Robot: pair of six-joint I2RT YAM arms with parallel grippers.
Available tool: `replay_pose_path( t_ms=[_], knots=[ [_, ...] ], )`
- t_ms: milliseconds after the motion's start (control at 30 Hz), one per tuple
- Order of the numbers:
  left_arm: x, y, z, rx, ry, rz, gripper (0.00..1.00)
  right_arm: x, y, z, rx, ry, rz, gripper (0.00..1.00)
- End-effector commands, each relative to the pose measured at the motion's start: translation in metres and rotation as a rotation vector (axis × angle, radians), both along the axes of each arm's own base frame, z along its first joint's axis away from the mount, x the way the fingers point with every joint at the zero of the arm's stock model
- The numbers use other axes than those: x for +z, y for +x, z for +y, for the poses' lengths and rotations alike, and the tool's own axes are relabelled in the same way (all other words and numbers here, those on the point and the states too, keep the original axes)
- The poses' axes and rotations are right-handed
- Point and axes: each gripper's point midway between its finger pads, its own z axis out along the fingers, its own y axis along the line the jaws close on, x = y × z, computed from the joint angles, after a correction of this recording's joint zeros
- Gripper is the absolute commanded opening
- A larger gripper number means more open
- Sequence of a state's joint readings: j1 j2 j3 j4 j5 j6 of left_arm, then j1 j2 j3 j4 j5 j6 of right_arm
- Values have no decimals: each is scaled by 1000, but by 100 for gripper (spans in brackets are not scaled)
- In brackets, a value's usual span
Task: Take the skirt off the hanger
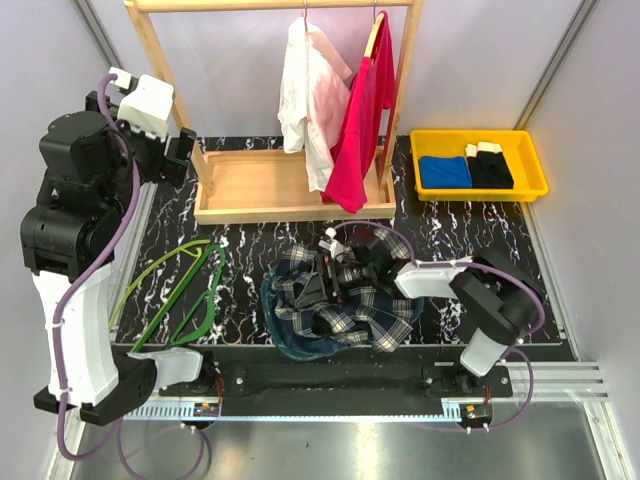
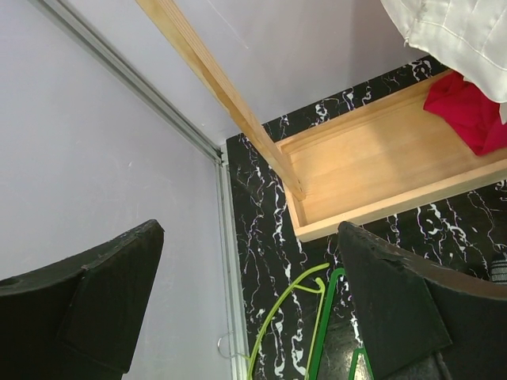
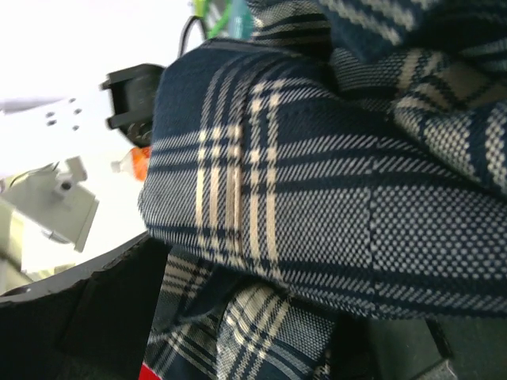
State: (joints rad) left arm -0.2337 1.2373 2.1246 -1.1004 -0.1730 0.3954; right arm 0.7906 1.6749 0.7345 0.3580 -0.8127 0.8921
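The skirt (image 1: 298, 90) is thin white pleated cloth, and the rack (image 1: 250, 185) is smooth, pale bare wood. The desk (image 1: 480, 235) has a black, white-veined marble look. The plaid garment (image 3: 317, 206) is coarsely woven cloth.

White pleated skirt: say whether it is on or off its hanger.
On. The white pleated skirt hangs from the wooden rack's top rail, beside the red shirt.
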Motion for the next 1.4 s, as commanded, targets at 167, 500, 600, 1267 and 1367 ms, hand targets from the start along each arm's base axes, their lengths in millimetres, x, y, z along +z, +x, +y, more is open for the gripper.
replay_pose_path(
  t_ms=[167, 500, 600, 1267, 1367],
  knots=[
    [-13, 22, -39, -90, -235, 43, 99, -8, 7, -18, -8, -129, -226, 100],
    [33, 121, -149, -330, -452, -16, 99, 288, 22, -42, -227, 237, -787, 100],
    [49, 135, -175, -395, -478, -119, 99, 300, 7, -60, -276, 292, -778, 100],
    [142, 122, -179, -497, -808, -400, 99, 269, -8, -93, -364, 230, -710, 100],
    [139, 124, -204, -536, -845, -366, 99, 272, -9, -95, -376, 236, -716, 100]
  ],
)
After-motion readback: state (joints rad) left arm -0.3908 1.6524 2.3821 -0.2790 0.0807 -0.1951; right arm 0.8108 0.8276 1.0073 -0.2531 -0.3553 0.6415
